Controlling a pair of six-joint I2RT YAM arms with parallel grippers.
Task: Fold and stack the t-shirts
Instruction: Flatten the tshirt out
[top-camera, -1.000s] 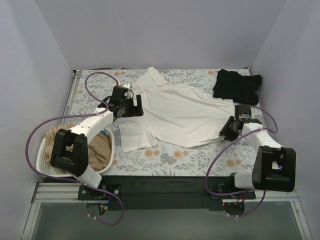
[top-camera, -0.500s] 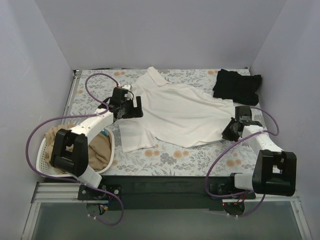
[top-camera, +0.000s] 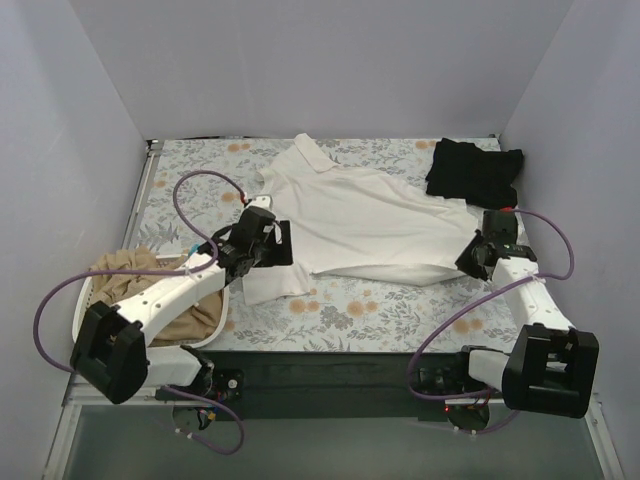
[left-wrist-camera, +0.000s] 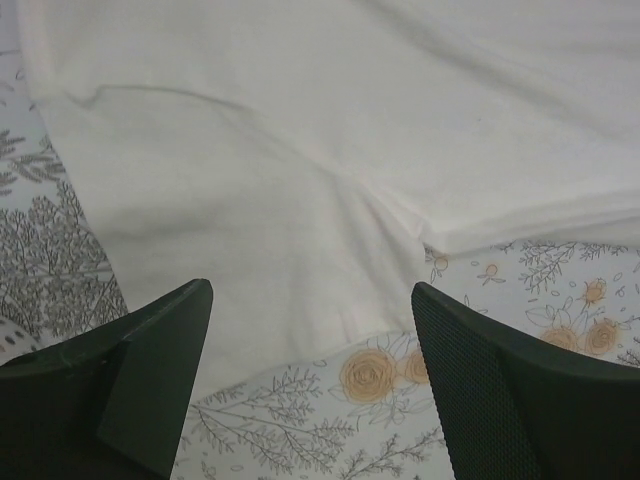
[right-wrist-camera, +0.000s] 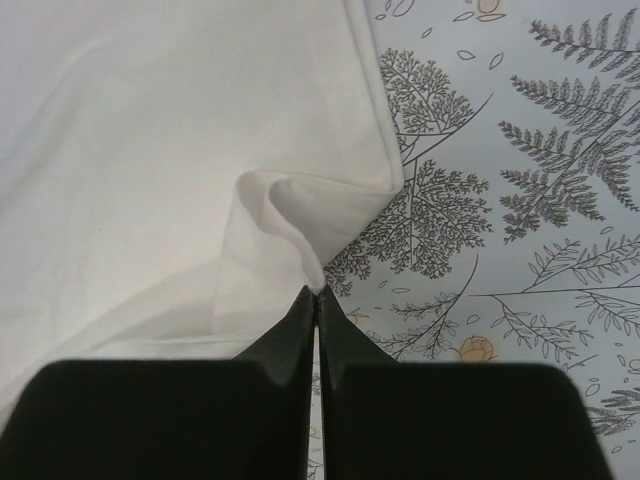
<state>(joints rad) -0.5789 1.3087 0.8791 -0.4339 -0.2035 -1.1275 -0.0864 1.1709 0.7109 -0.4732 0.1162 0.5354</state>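
Observation:
The white t-shirt (top-camera: 365, 220) lies spread across the middle of the flowered table, collar at the left. My left gripper (top-camera: 272, 247) is open just above its near left part; the left wrist view shows the cloth's hem (left-wrist-camera: 300, 250) between the wide-apart jaws. My right gripper (top-camera: 476, 256) is shut on the shirt's right corner, pinched at the fingertips in the right wrist view (right-wrist-camera: 317, 292), the cloth (right-wrist-camera: 180, 170) puckered there. The black t-shirt (top-camera: 474, 172) lies folded at the back right. The tan t-shirt (top-camera: 165, 300) sits in the basket at the left.
A white perforated laundry basket (top-camera: 85, 320) stands at the near left table edge. Purple cables loop from both arms. Grey walls close in the left, back and right sides.
My left gripper has moved toward the near edge along the shirt's left side. My right gripper has pulled the shirt's right corner further right, straightening its near edge.

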